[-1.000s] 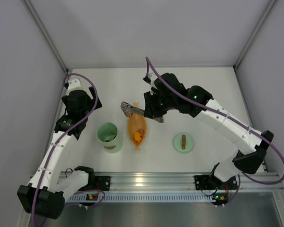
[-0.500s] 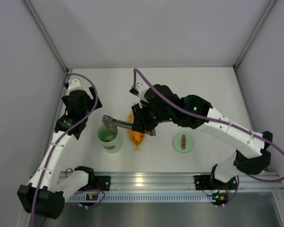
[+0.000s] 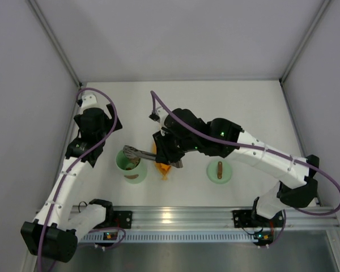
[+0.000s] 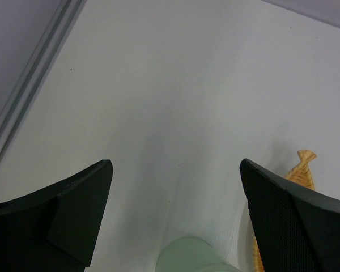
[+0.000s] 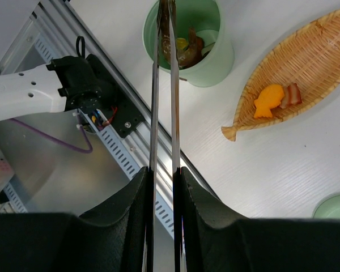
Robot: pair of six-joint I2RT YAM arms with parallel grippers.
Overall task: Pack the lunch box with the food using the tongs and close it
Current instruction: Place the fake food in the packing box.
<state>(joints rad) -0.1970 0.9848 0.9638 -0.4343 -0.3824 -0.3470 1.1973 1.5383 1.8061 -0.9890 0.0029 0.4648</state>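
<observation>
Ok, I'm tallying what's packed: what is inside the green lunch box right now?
Inside the lunch box, a brown chunk and a yellowish piece show at the tips of the tongs. The tongs and the box's own wall hide the rest, so more may lie there.

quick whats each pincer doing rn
Left pincer: open, holding nothing.
Right pincer: closed on the tongs.

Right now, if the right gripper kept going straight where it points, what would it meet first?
Likely the lunch box: the tongs the right gripper holds end over its open mouth; depth unclear.
</observation>
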